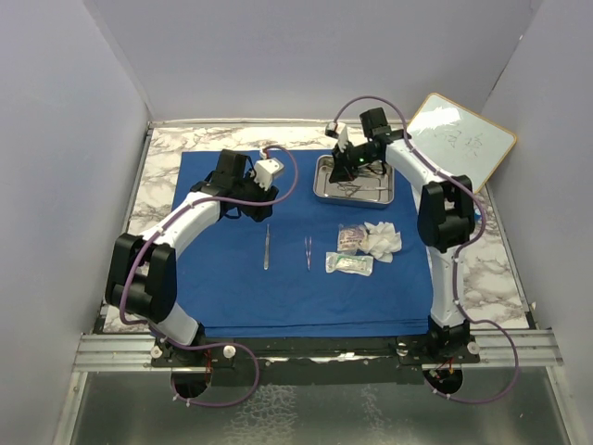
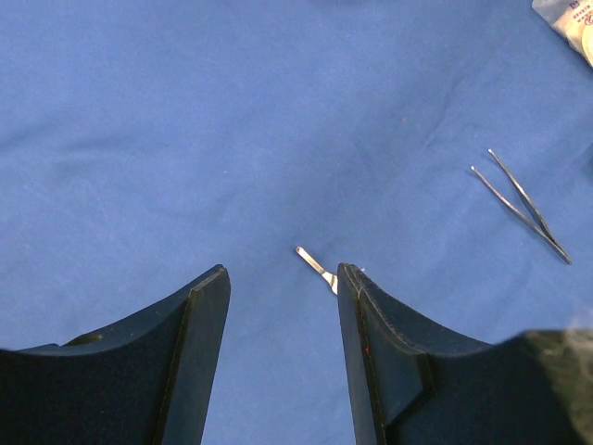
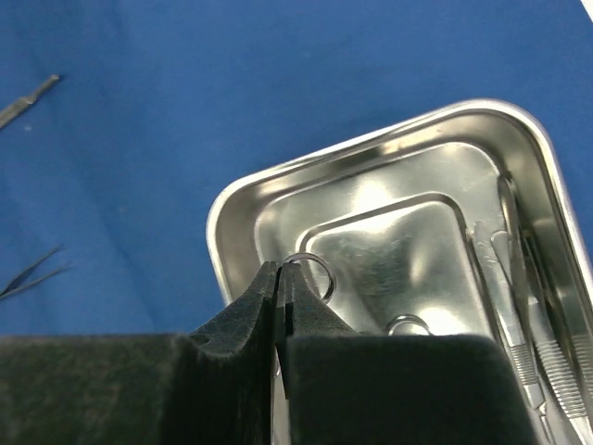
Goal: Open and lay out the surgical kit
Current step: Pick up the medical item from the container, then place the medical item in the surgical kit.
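Note:
The royal-blue cloth [image 1: 232, 278] lies spread flat on the table. The steel tray [image 1: 317, 190] stands at its far right. My right gripper [image 3: 280, 269] is down in the tray [image 3: 222, 213], shut on a ring handle of the scissors [image 3: 320, 269]; a second ring [image 3: 408, 324] peeks out beside it. More steel instruments [image 3: 519, 315] lie along the tray's right wall. My left gripper [image 2: 283, 278] hangs open over bare cloth, nothing between its fingers. A slim steel tool [image 2: 315, 267] lies just past its right finger. Tweezers [image 2: 523, 206] lie farther right.
White gauze [image 1: 382, 241] and two clear packets [image 1: 350, 239] [image 1: 349, 264] rest on the cloth in front of the tray. A wood-framed whiteboard [image 1: 460, 137] leans at the far right. Grey walls close in the marble table [image 1: 491, 269].

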`<move>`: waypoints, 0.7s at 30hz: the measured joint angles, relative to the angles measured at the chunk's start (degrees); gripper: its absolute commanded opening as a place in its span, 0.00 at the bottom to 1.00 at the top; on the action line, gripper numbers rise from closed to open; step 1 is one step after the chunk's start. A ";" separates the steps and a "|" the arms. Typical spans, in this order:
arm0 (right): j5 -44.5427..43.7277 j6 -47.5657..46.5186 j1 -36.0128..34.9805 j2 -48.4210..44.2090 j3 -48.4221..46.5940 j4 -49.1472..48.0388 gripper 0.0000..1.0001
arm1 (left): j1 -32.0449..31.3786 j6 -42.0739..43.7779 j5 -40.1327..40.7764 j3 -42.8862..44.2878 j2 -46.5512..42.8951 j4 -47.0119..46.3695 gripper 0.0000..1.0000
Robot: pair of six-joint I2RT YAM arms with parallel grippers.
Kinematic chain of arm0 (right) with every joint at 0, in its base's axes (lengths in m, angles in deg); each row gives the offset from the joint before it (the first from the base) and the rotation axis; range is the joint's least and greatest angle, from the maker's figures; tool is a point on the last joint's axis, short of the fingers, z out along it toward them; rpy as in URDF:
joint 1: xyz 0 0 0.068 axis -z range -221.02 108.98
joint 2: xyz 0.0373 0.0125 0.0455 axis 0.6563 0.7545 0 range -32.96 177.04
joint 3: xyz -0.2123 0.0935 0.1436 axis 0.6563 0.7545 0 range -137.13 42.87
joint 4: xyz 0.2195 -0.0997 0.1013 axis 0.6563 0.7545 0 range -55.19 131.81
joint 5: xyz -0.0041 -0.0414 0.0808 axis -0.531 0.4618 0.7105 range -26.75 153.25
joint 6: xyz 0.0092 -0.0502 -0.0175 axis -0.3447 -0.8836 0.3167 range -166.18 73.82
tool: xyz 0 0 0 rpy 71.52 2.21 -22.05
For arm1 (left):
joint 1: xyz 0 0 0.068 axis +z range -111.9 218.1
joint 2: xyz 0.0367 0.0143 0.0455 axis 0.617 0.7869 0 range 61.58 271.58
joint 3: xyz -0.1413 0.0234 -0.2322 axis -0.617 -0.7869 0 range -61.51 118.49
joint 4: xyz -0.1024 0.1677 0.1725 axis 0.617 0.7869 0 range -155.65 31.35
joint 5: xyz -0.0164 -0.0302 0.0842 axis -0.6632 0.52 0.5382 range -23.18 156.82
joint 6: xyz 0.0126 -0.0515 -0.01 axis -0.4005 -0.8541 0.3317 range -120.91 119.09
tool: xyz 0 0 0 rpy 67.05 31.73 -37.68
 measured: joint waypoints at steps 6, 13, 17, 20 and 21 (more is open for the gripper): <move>2.40 -0.07 -0.33 -6.88 7.30 -2.71 0.01 | 0.00 -2.34 -1.73 3.93 2.75 -0.85 0.52; 4.35 -1.27 -0.81 -11.89 12.04 -5.40 0.01 | 0.00 -7.04 -5.05 8.98 6.93 -2.49 0.50; 4.31 -2.23 -1.25 -14.21 15.06 -6.38 0.01 | 0.00 -9.73 -5.64 9.79 8.39 -3.65 0.49; 4.20 -2.71 -2.25 -16.02 16.85 -7.56 0.01 | 0.20 -11.63 -5.62 9.75 8.59 -4.52 0.49; 4.15 -2.84 -2.62 -16.52 17.18 -7.72 0.01 | 0.37 -12.22 -5.62 9.75 8.59 -5.16 0.49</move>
